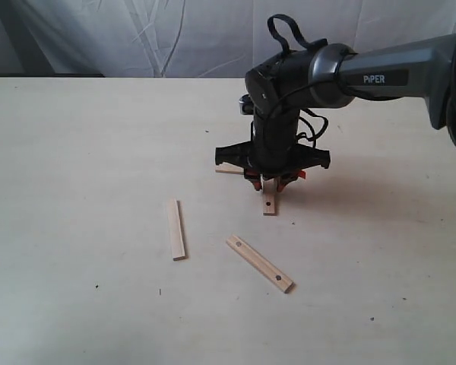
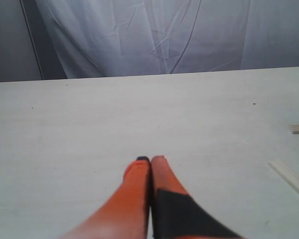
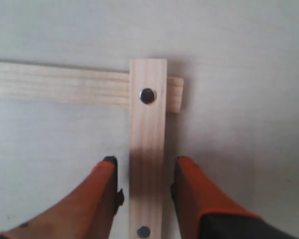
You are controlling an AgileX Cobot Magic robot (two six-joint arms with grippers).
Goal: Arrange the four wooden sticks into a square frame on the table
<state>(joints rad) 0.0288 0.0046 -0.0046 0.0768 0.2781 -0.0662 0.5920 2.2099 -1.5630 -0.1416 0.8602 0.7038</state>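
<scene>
While the right gripper (image 3: pixel 144 163) straddles the dotted stick (image 3: pixel 148 132), spread clear of its edges, the left gripper (image 2: pixel 150 160) is pressed together.

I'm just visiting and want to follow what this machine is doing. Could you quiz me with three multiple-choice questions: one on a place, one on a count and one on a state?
1. Where does the dotted stick that the right gripper straddles lie?
A) alone by the table edge
B) across one end of a plain stick
C) lifted in the air

2. How many sticks lie loose on the table, away from the right gripper?
A) one
B) two
C) four

3. How is the left gripper?
A) wide open
B) holding a stick
C) shut, empty

Answers:
1. B, its dotted end overlaps the plain stick in a corner.
2. B, one loose plain stick and one loose dotted stick.
3. C, its orange fingers press together with nothing between them.
</scene>
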